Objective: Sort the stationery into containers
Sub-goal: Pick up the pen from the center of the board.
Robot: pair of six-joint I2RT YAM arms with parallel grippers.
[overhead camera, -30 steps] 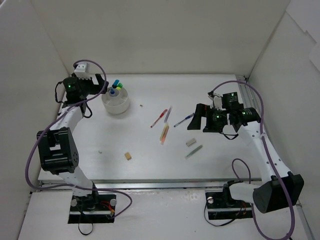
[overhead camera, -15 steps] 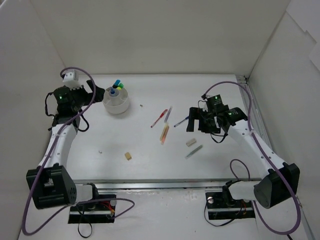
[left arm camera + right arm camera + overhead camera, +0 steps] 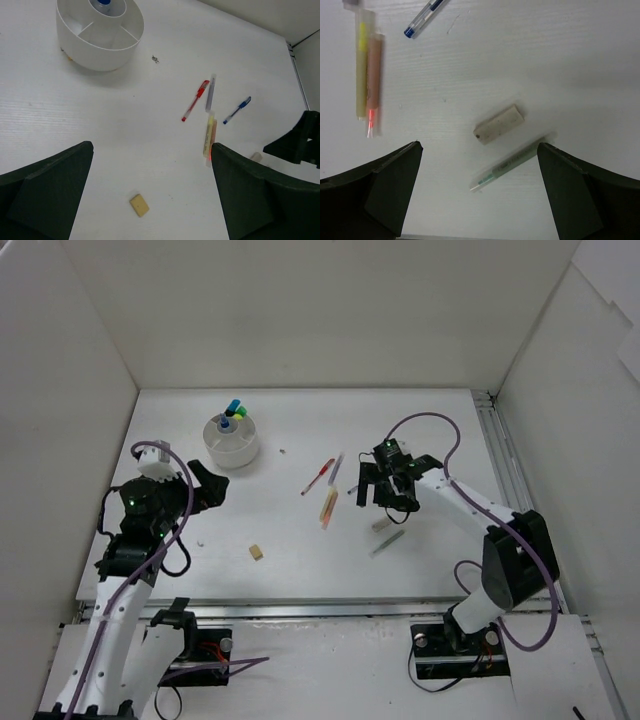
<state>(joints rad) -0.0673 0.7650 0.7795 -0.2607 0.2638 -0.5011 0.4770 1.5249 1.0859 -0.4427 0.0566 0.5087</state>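
Note:
The white divided bowl (image 3: 231, 441) stands at the far left with highlighters (image 3: 233, 410) upright in it; it also shows in the left wrist view (image 3: 100, 37). A red pen (image 3: 318, 477), a grey pen (image 3: 336, 468) and a cream stick (image 3: 329, 507) lie mid-table. A beige eraser (image 3: 257, 553) lies nearer the front. My left gripper (image 3: 205, 490) is open and empty, above the table near the bowl (image 3: 151, 147). My right gripper (image 3: 385, 492) is open and empty, above a pale eraser (image 3: 499, 123) and a grey-green pen (image 3: 512, 162). It partly hides the blue pen (image 3: 425, 17).
White walls close in the table on the left, back and right. A metal rail (image 3: 505, 470) runs along the right edge. A small dark speck (image 3: 155, 59) lies right of the bowl. An orange stick (image 3: 373, 75) lies against the cream stick.
My left gripper has drawn back from the bowl toward the near left. My right gripper has come down above the pale eraser and grey-green pen.

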